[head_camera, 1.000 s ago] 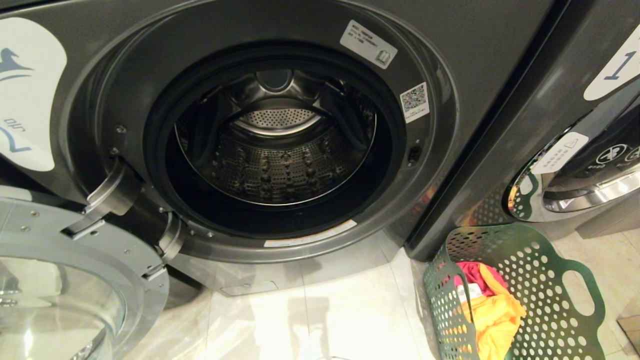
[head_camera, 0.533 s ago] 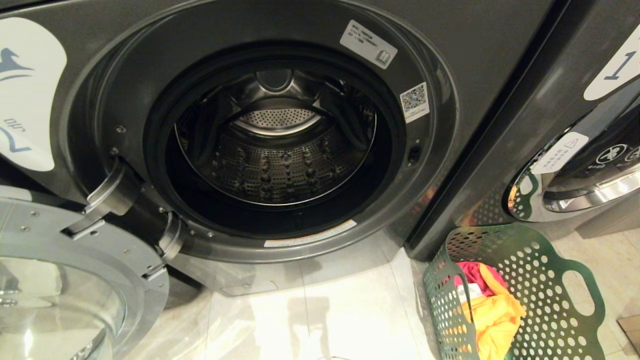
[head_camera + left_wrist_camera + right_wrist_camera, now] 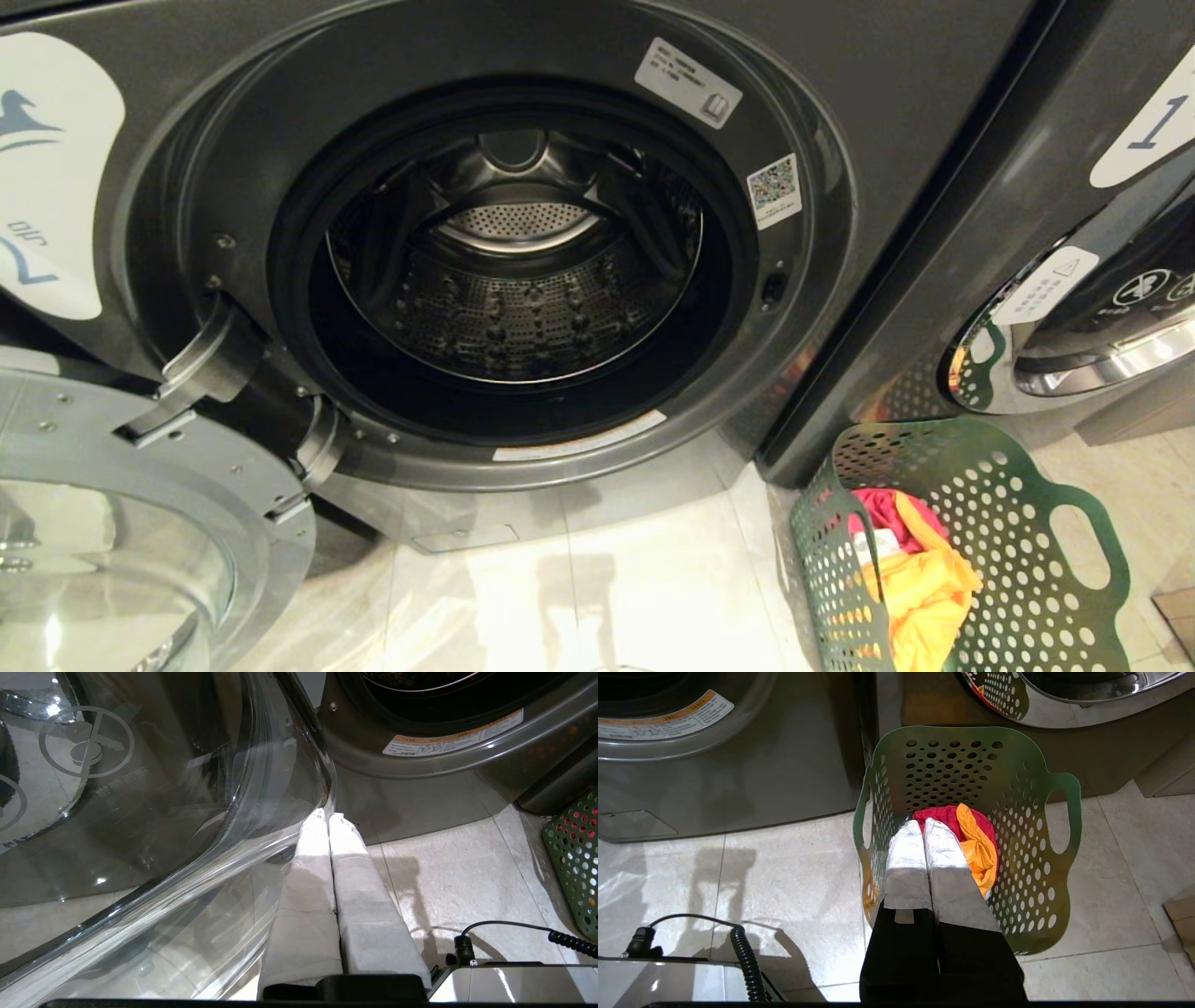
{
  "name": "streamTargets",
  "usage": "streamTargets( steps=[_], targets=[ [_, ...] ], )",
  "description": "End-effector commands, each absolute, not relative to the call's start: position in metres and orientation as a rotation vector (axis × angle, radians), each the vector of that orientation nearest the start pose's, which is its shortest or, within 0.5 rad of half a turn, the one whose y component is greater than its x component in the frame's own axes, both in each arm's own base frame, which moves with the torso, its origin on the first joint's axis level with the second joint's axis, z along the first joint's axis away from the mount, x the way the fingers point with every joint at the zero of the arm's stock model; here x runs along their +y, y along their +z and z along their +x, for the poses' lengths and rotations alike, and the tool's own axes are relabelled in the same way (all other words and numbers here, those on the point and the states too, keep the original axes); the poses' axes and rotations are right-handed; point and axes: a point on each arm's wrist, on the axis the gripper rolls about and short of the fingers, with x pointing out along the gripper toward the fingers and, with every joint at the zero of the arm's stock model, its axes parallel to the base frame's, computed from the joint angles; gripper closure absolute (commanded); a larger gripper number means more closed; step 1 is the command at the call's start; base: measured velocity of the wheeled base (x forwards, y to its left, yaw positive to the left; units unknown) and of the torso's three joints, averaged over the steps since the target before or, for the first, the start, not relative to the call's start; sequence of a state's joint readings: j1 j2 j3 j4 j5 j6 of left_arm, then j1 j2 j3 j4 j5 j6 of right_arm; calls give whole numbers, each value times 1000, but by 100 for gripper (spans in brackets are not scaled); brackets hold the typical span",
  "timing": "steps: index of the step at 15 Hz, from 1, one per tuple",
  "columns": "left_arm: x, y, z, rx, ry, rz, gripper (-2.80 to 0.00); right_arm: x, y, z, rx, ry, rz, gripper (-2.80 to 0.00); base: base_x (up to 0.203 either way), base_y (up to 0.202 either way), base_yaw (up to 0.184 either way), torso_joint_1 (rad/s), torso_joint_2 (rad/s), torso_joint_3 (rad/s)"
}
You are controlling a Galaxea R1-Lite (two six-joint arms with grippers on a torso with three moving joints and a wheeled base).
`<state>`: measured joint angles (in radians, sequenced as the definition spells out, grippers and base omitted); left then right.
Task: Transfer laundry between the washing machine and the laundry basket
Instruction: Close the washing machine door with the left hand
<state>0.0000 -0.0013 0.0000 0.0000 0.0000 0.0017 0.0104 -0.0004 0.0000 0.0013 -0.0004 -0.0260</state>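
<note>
The dark grey front-loading washing machine (image 3: pixel 523 252) stands open, drum bare. The green perforated plastic laundry basket (image 3: pixel 1036 826) on the tiled floor (image 3: pixel 607 597) holds red-pink and orange-yellow laundry (image 3: pixel 976 840). Left pincer (image 3: pixel 327 817) and right pincer (image 3: pixel 922 824) both stand pressed together, empty.

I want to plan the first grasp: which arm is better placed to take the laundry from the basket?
Probably the right: the right gripper, shut, hangs over the laundry in the laundry basket. The left gripper is by the open glass door.
</note>
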Motion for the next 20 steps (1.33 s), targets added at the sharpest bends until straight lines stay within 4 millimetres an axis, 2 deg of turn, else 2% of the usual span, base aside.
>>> streamTargets(
  steps=[1, 7, 20],
  targets=[
    [0, 75, -23, 0, 0, 1, 0, 0, 75, -23, 3, 8, -26, 0, 0, 0, 0, 0, 0, 0],
    [0, 75, -23, 2, 0, 5, 0, 0, 75, -23, 3, 8, -23, 0, 0, 0, 0, 2, 1, 39],
    [0, 75, -23, 2, 0, 3, 0, 0, 75, -23, 3, 6, -25, 0, 0, 0, 0, 2, 0, 197]
  ],
)
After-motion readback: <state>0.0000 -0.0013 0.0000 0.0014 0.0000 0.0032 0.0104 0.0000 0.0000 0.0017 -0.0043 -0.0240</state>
